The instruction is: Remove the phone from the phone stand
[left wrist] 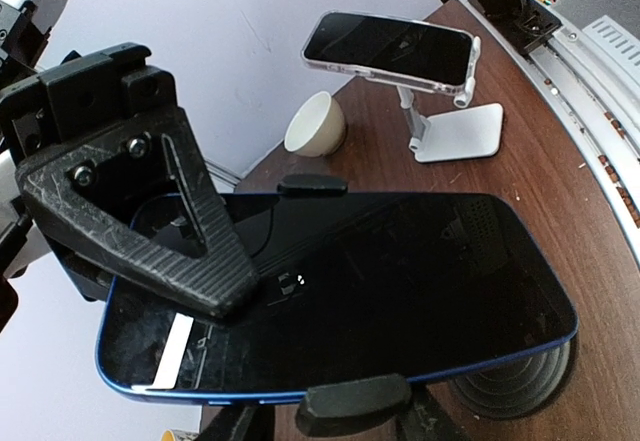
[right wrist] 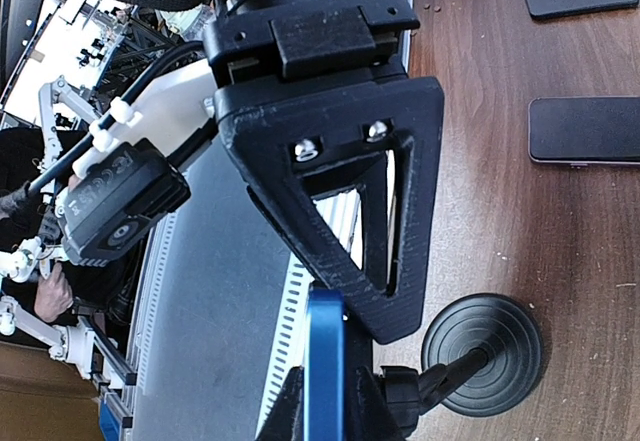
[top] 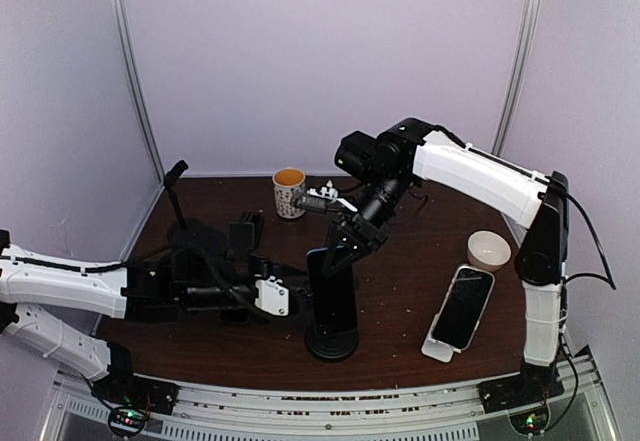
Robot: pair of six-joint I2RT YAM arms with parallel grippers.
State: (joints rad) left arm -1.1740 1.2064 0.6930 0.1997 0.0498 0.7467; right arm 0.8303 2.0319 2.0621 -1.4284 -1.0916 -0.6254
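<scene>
Phone (left wrist: 400,291) glossy glass; table (left wrist: 590,261) dark wood grain; right tool (top: 343,251) matt ribbed plastic.

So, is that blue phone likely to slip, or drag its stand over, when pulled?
Probably rigid: the phone is a flat slab. Its glossy face looks slippery. The stand, a thin post on a small round base, may tip if the phone sticks.

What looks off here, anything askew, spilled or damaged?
Nothing serious. The blue phone sits between both clamps of the black stand, with the right gripper pinched on its end. The mug is upright, no spill, and the second phone rests on its white stand. Only wear: that gripper's finger looks scuffed.
</scene>
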